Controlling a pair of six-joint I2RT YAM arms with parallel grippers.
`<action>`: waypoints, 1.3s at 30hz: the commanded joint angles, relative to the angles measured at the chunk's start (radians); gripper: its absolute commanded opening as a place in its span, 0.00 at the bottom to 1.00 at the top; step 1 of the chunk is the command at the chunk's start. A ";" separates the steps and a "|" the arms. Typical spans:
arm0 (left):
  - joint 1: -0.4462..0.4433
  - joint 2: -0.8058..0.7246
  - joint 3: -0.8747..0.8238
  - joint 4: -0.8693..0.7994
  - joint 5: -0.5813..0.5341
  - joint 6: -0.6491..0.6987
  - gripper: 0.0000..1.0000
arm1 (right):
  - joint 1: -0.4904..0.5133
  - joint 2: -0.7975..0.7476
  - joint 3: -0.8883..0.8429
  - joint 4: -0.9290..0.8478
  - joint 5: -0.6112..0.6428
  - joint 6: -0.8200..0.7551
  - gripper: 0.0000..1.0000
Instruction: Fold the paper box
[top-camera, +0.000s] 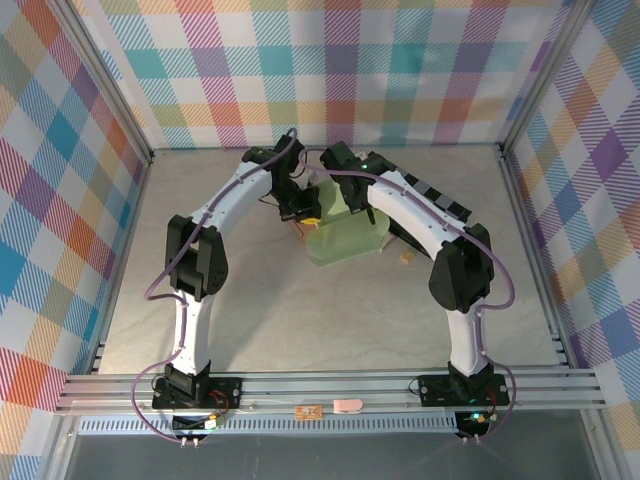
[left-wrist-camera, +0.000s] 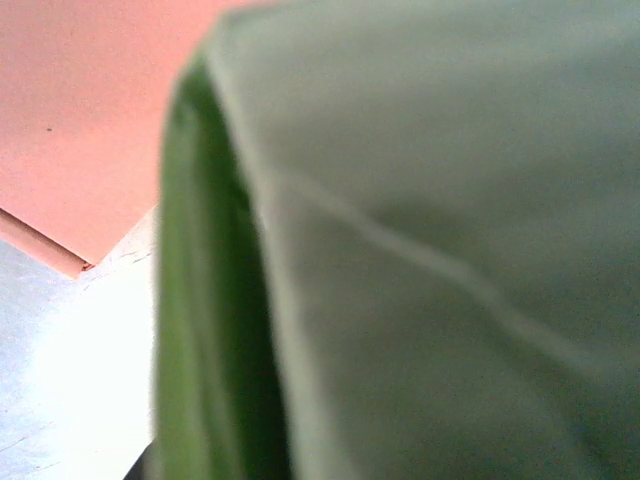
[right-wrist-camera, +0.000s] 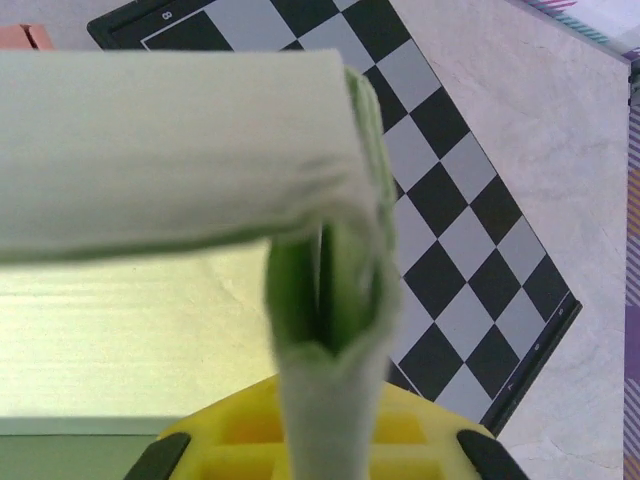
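Pale green paper box (top-camera: 345, 240) at the centre of the table (top-camera: 250, 300). We see the right gripper (top-camera: 354, 205) clamped on a folded box wall at the box's 12 o'clock. The left gripper (top-camera: 303, 210), closed, sits at 10 o'clock; the chessboard (right-wrist-camera: 450, 200) lies at 3 o'clock.

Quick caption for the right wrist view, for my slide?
Right gripper pinches a folded flap of the pale green paper box above a checkerboard mat.

Matt pale-green paper box (right-wrist-camera: 170, 140); glossy checkered board (right-wrist-camera: 450, 200); smooth marbled table (top-camera: 300, 310).
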 joint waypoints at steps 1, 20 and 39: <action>0.002 0.011 0.021 -0.051 0.000 0.013 0.00 | -0.010 0.002 0.011 -0.007 0.058 -0.011 0.00; 0.001 0.026 0.054 -0.093 -0.030 -0.028 0.00 | -0.057 0.025 0.233 -0.084 -0.282 0.000 0.45; -0.012 0.046 0.081 -0.115 -0.018 -0.038 0.00 | -0.020 0.118 0.230 -0.067 -0.015 -0.030 0.05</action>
